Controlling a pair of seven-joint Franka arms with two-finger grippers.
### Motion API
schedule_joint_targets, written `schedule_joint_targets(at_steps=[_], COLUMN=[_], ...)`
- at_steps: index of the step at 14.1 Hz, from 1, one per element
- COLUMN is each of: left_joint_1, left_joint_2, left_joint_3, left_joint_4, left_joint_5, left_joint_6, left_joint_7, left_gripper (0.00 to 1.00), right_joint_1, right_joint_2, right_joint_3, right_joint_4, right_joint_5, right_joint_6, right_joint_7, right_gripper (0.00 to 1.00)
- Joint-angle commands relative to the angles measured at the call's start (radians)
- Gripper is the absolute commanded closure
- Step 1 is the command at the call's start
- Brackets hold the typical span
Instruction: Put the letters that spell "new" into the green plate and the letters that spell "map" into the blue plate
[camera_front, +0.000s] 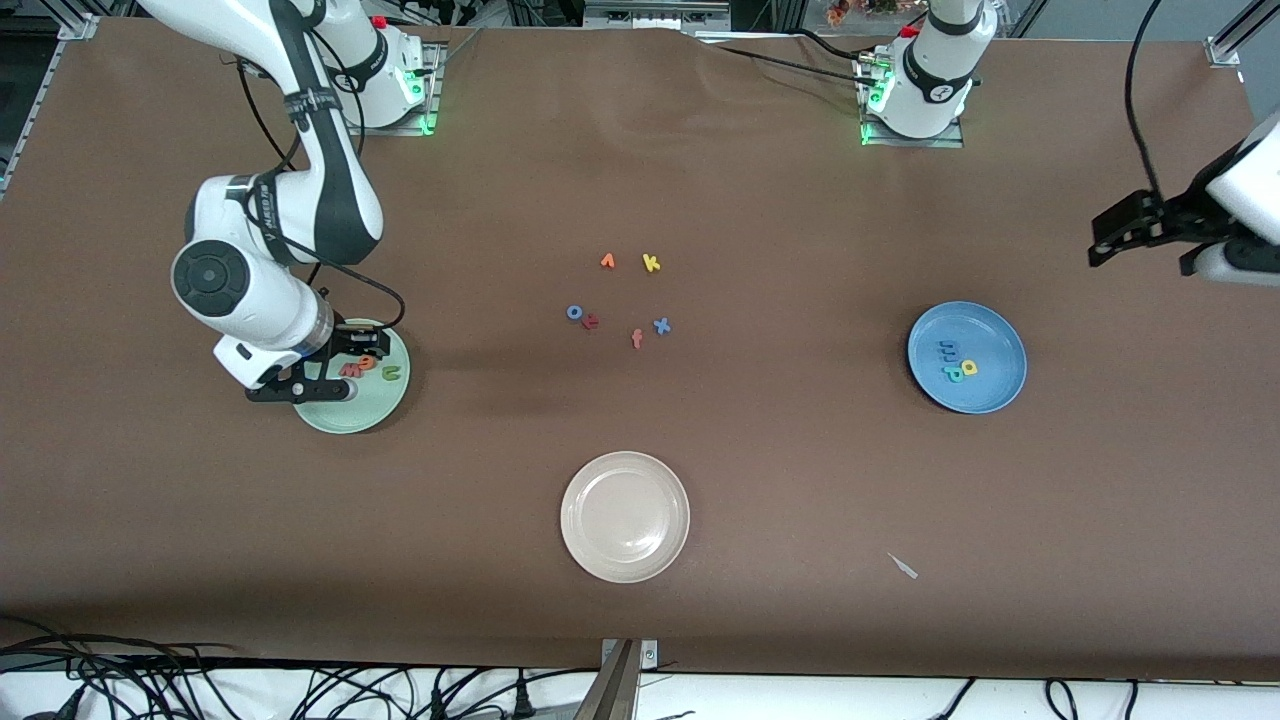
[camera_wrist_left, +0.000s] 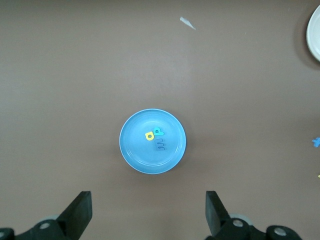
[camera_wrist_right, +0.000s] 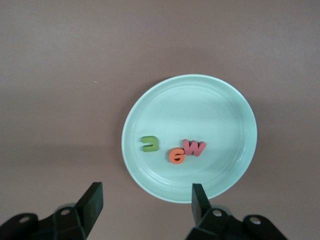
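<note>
The green plate lies toward the right arm's end of the table. In it are the green "n", orange "e" and red-pink "w". The right wrist view shows the green plate with the "n", "e" and "w" loose inside. My right gripper hangs open over the plate's rim, holding nothing. The blue plate holds the blue "m", yellow "a" and teal "p". My left gripper waits open, high over bare table beside it.
A cream-white plate sits near the front camera. Loose letters lie mid-table: an orange angular one, a yellow "k", a blue "o", a salmon "f", a blue "x". A pale scrap lies nearer the camera.
</note>
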Motion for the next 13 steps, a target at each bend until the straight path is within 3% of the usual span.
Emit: schedule_joint_targets(at_steps=[1,4,6,13], left_joint_1=[-0.012,-0.007,-0.001,-0.002], left_joint_2=[-0.015,-0.004,-0.004,-0.004], left_joint_3=[0.016,0.013,0.010,0.005], left_joint_4=[-0.035,-0.034,-0.034,-0.032], left_joint_5=[-0.024,-0.010,-0.007,0.004], left_joint_6=[-0.039,-0.069,-0.067,-0.044], left_joint_7=[0.019,0.024,0.024,0.024], left_gripper=[0.00,0.00,0.00,0.00], right_joint_1=[-0.004,-0.004,-0.004,-0.024], right_joint_2=[-0.017,-0.023,-0.052,-0.135], right_joint_3=[0.002,-0.003,-0.002,0.003], right_joint_4=[0.158,0.273,0.298,0.355], right_joint_5=[0.022,0.017,0.005,-0.004], right_joint_6=[-0.183,-0.277,-0.303,-0.403], right_joint_7=[-0.013,-0.031,-0.039,-0.056], right_gripper=[0.17,0.13,0.02,0.01])
